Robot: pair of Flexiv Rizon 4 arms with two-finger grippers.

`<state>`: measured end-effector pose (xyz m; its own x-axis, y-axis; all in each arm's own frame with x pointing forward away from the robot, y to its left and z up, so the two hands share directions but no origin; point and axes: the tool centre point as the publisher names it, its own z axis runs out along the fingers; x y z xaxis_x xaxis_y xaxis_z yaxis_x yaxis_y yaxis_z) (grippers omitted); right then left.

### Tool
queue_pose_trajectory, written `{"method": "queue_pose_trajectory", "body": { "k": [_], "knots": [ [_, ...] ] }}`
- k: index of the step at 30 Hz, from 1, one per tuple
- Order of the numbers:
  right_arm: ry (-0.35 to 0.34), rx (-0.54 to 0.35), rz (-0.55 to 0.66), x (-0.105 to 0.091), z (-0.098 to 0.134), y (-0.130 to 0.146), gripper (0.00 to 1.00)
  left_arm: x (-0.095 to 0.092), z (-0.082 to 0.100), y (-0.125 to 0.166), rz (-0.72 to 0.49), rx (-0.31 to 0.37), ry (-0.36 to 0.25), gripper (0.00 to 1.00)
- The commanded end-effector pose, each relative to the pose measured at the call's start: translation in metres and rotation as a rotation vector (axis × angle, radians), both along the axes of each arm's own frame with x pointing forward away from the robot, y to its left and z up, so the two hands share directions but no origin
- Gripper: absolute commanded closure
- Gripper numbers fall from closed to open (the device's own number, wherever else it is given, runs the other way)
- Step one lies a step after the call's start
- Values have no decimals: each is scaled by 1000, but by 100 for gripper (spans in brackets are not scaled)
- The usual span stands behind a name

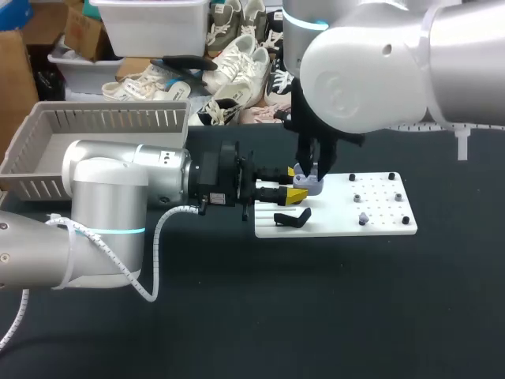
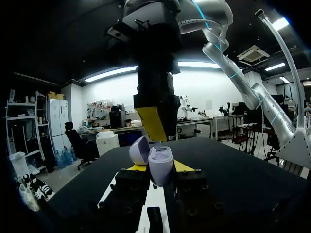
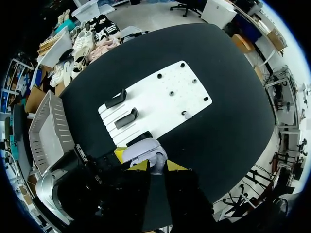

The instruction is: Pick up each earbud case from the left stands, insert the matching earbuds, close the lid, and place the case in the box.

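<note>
A lavender earbud case (image 1: 310, 186) with its lid (image 2: 140, 149) swung open is held level over the left end of the white board (image 1: 379, 201). My left gripper (image 1: 296, 183) is shut on it from two sides, its yellow tips flanking the case body (image 2: 161, 165). My right gripper (image 1: 312, 169) hangs straight above the case, shut on a small white earbud (image 2: 158, 144) whose end is at the case's opening. From the right wrist, the case (image 3: 143, 149) lies just under the right gripper (image 3: 156, 166).
Three black stands (image 3: 116, 98) (image 3: 127, 118) stand bare on the board's left part; one shows in the head view (image 1: 292, 217). A small earbud (image 1: 362, 217) sits on a peg further right. The grey slatted basket (image 1: 95, 142) stands at the back left.
</note>
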<state>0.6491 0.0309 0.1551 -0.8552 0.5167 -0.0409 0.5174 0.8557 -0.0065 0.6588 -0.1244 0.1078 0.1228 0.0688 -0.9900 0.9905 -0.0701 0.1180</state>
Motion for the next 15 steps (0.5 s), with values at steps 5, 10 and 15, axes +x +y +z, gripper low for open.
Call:
{"method": "queue_pose_trajectory", "body": {
  "k": [5, 10, 15],
  "knots": [
    [-3, -1, -14, 1, -3, -1, 100, 1, -1, -1, 0, -2, -1, 100],
    [-3, 4, -20, 2, -6, -2, 100, 1, -1, -1, 0, -2, -1, 100],
    [0, 6, -24, 2, -8, -1, 100, 1, -1, -1, 0, -2, -1, 100]
  ]
}}
